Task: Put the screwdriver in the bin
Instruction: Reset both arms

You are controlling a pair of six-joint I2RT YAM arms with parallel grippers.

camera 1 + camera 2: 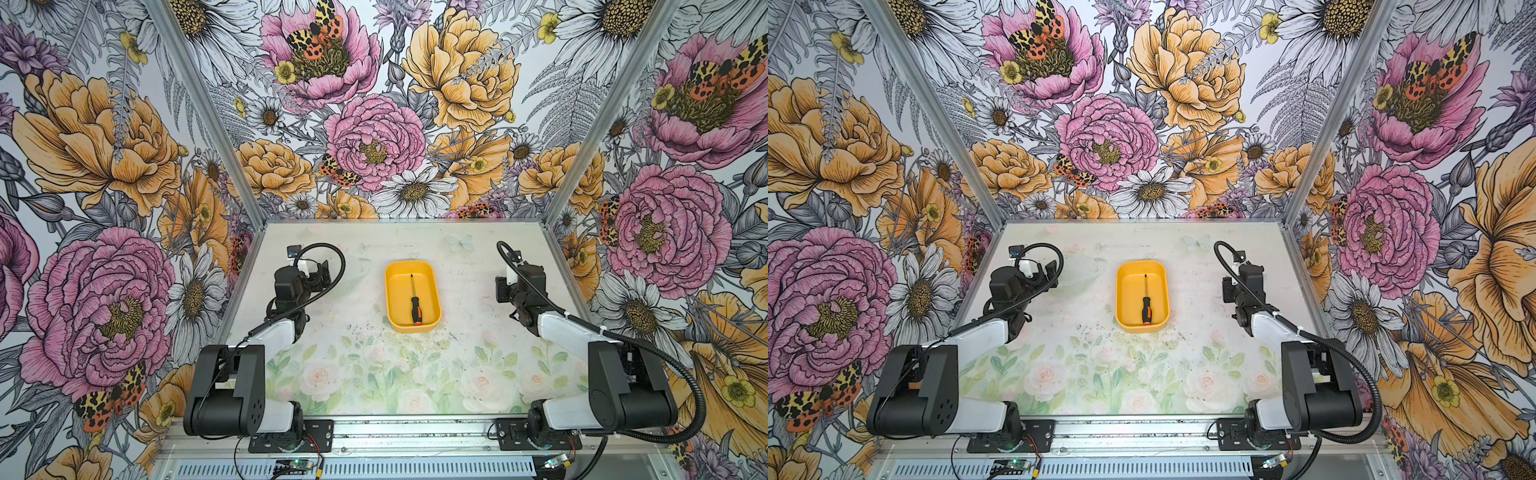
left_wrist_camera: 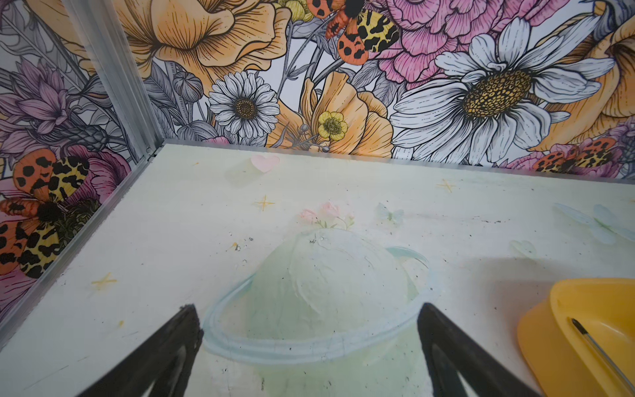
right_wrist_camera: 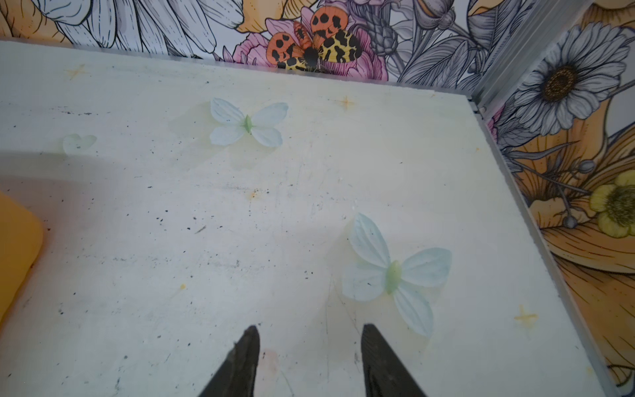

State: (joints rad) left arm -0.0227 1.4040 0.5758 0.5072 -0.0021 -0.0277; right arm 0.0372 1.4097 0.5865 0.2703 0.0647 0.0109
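One screwdriver [image 1: 415, 301] lies in the bin [image 1: 429, 291], apart from wide left hand [image 2: 309, 306] and narrower, empty right hand [image 3: 311, 326].

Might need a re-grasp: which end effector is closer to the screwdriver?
Right, narrowly. The right end effector hangs off the bin's right side; the left end effector sits slightly farther off its left. The screwdriver lies inside.
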